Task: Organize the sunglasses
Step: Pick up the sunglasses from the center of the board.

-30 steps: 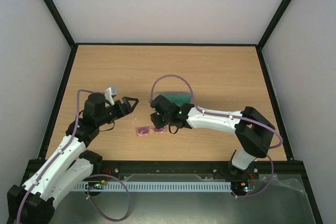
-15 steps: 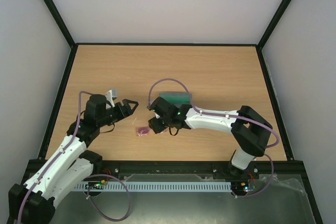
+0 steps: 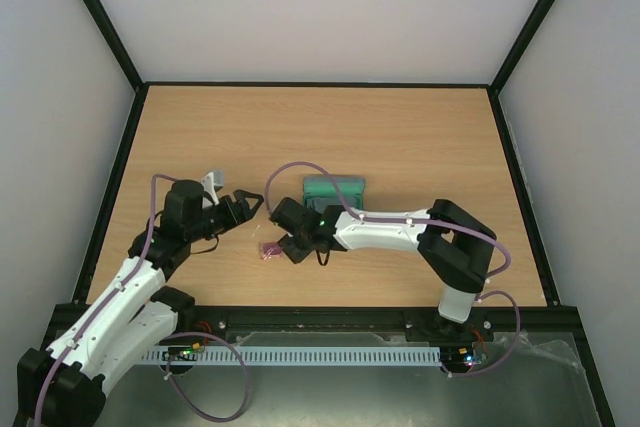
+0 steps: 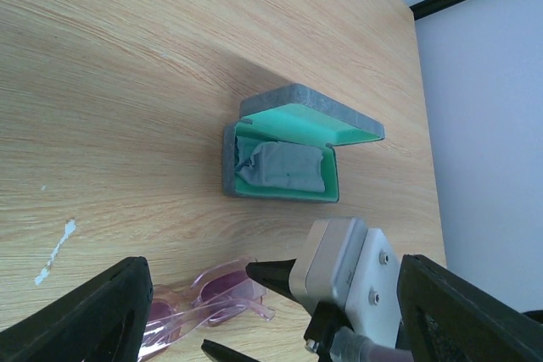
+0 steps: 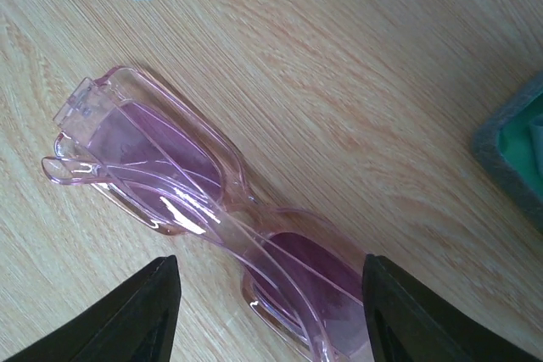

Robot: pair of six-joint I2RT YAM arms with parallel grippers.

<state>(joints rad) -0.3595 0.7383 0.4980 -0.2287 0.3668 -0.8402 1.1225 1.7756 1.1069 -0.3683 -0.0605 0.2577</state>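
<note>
Right wrist view: my right pincer (image 5: pixel 270 270) straddles the pink translucent plastic sunglasses (image 5: pixel 204 192), jaws spread and nothing clamped.
The folded glasses lie flat on the pale wooden table (image 5: pixel 356 57), one lens between the fingers; I cannot tell whether a pad touches the frame. My left pincer (image 3: pixel 255 201) hovers nearby, jaws wide and empty. The grey hard case (image 4: pixel 297 120) with its green lining lies open close by.

Glossy plastic sunglasses (image 5: pixel 170 163); case (image 4: pixel 288 101) perhaps felt.
</note>
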